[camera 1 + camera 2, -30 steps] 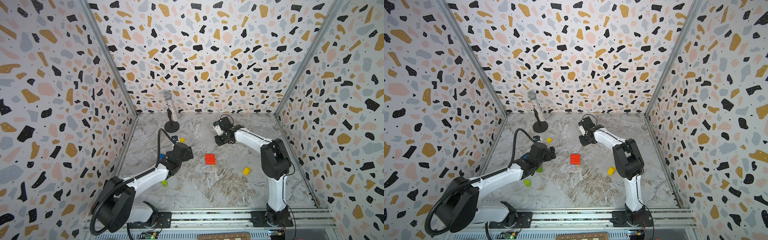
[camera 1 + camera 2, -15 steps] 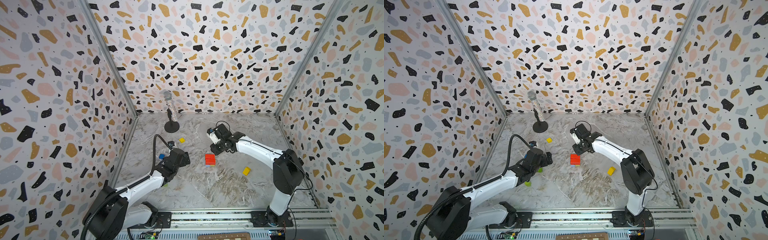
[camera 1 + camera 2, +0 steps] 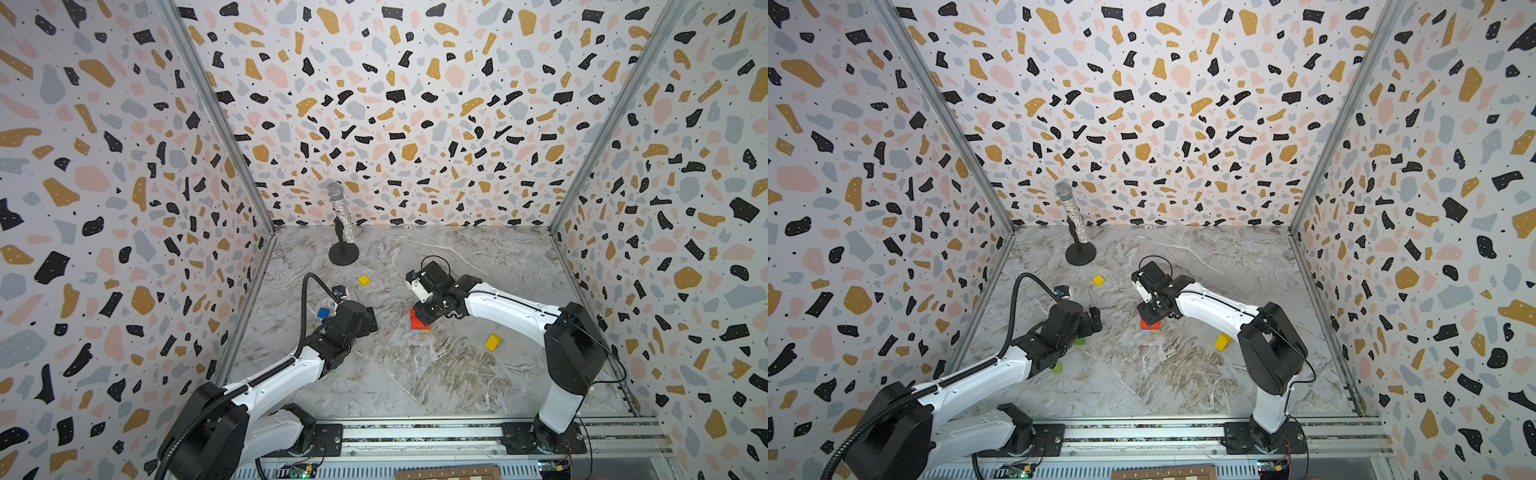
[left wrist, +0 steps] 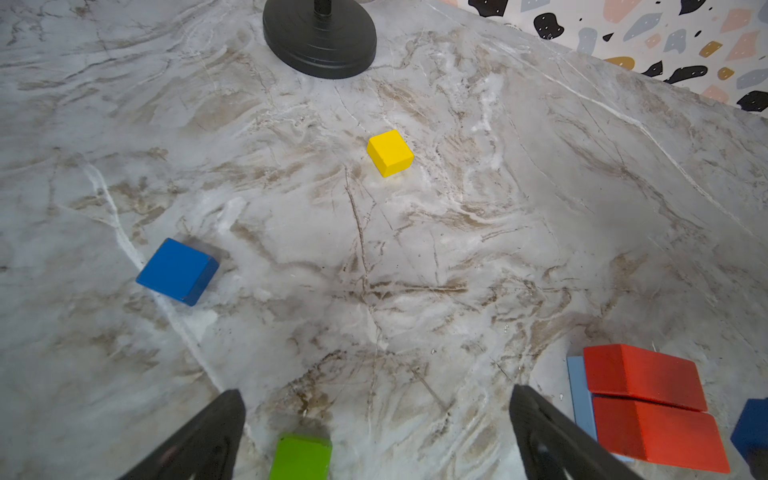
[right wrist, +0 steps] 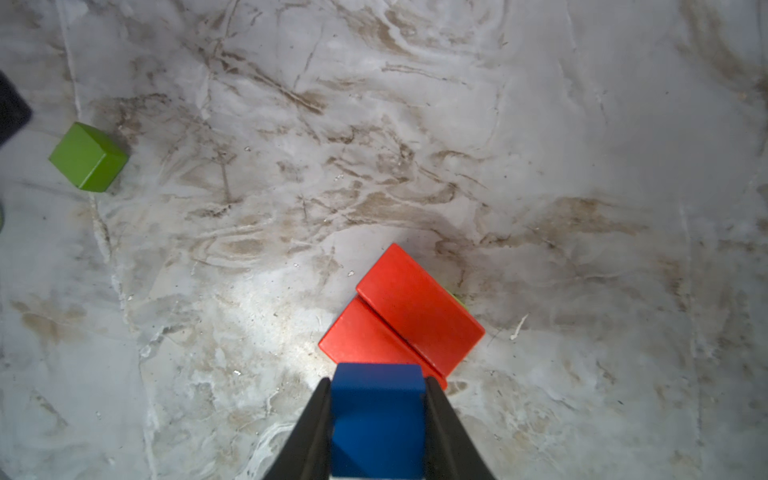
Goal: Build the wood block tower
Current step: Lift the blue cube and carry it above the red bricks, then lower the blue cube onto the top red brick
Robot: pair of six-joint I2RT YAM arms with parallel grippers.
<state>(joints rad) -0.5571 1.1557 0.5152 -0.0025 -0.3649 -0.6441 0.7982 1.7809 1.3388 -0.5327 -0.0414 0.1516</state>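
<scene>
Worktop (image 3: 415, 374): marble, tower (image 3: 419, 322) central.
Right claw (image 5: 378, 384): grips blue cube (image 5: 376, 415), red bricks (image 5: 411, 316) just ahead, below.
Left claw (image 4: 376, 392): wide open, empty.

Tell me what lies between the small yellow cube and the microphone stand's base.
Nothing: in the left wrist view the marble between the yellow cube and the black stand base is bare.
</scene>
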